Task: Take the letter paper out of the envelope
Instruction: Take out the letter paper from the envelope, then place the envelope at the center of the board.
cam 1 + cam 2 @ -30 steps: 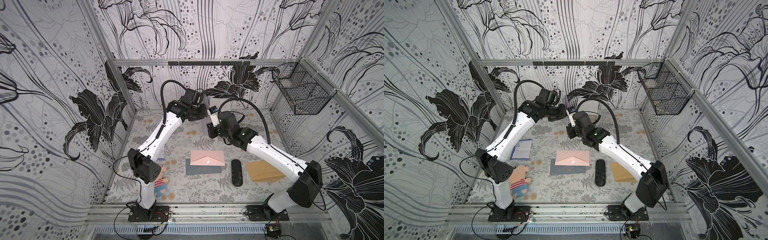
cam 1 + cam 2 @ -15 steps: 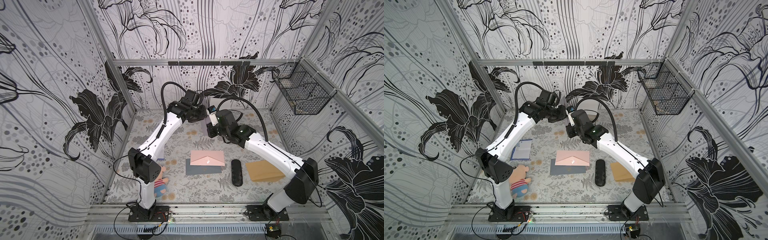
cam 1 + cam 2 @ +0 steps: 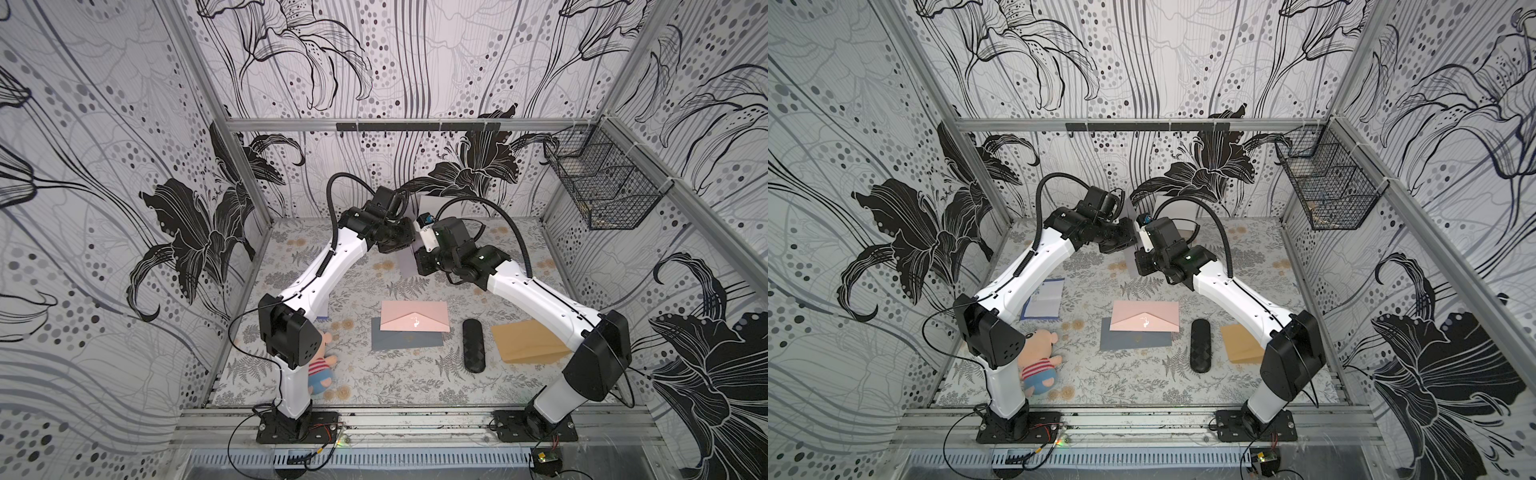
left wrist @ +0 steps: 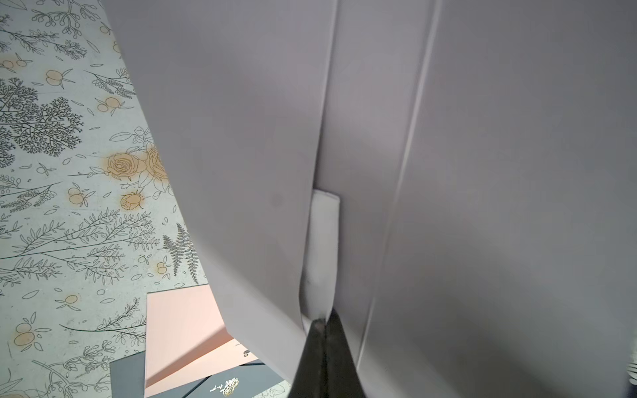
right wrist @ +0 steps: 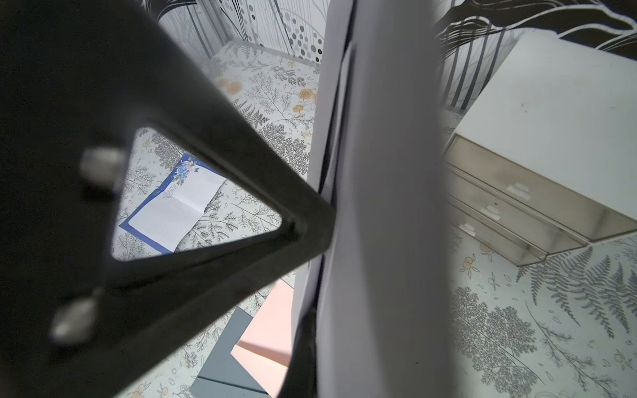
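Note:
Both arms are raised at the back middle, holding a pale grey envelope (image 3: 409,264) upright between them. It fills the left wrist view (image 4: 499,172) and runs down the right wrist view (image 5: 382,206). A white strip, apparently the letter paper (image 4: 322,248), shows between the envelope's layers. My left gripper (image 4: 324,325) is shut on that strip's end. My right gripper (image 5: 305,334) is shut on the envelope's edge. In the top views the two gripper heads meet, and their fingertips are hidden behind the wrists.
On the mat lie a pink envelope (image 3: 414,316) over a grey one (image 3: 405,341), a black case (image 3: 473,345), a brown envelope (image 3: 525,343), a plush toy (image 3: 322,370) and a blue-bordered sheet (image 3: 1043,298). A white drawer unit (image 5: 551,138) stands at the back. A wire basket (image 3: 602,187) hangs on the right wall.
The right gripper has dipped and turned slightly. Both grippers stay shut, with the envelope still between them.

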Motion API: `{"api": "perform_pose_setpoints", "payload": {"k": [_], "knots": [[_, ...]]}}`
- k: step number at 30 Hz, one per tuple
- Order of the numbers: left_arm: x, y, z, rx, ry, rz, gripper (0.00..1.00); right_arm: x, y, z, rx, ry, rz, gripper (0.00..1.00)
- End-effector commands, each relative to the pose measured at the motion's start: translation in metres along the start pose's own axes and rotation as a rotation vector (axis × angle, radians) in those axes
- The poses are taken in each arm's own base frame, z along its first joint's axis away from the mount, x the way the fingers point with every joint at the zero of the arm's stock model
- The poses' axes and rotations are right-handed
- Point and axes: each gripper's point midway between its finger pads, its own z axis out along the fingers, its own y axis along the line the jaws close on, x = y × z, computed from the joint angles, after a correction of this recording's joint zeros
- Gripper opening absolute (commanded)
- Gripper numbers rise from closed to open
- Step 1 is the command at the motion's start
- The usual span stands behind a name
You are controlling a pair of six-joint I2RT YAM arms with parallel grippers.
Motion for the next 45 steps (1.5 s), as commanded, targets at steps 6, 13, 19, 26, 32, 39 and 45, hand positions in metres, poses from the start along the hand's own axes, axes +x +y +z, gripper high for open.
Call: {"api": "perform_pose_setpoints", "payload": {"k": [6, 13, 19, 26, 32, 39, 45], "knots": [[-0.014, -0.026, -0.03, 0.088, -0.068, 0.002, 0.0, 0.009, 0.006, 0.003, -0.048, 0.04, 0.039, 0.0], [-0.016, -0.029, -0.04, 0.096, -0.088, 0.009, 0.0, 0.011, 0.004, 0.003, -0.131, 0.058, 0.104, 0.0], [-0.019, -0.05, -0.045, 0.204, -0.091, 0.0, 0.0, 0.022, 0.002, 0.009, -0.15, 0.116, 0.144, 0.0], [-0.029, -0.069, -0.058, 0.301, -0.12, -0.005, 0.0, 0.027, -0.023, 0.011, -0.108, 0.136, 0.301, 0.0], [-0.041, -0.066, -0.075, 0.324, -0.163, -0.02, 0.0, 0.021, -0.046, 0.005, -0.074, 0.072, 0.47, 0.0], [-0.055, -0.045, -0.084, 0.353, -0.204, -0.071, 0.0, 0.017, -0.078, -0.019, 0.053, -0.035, 0.646, 0.0], [-0.056, -0.033, -0.079, 0.389, -0.212, -0.101, 0.0, 0.056, -0.136, -0.06, 0.306, -0.213, 0.974, 0.0]]}}
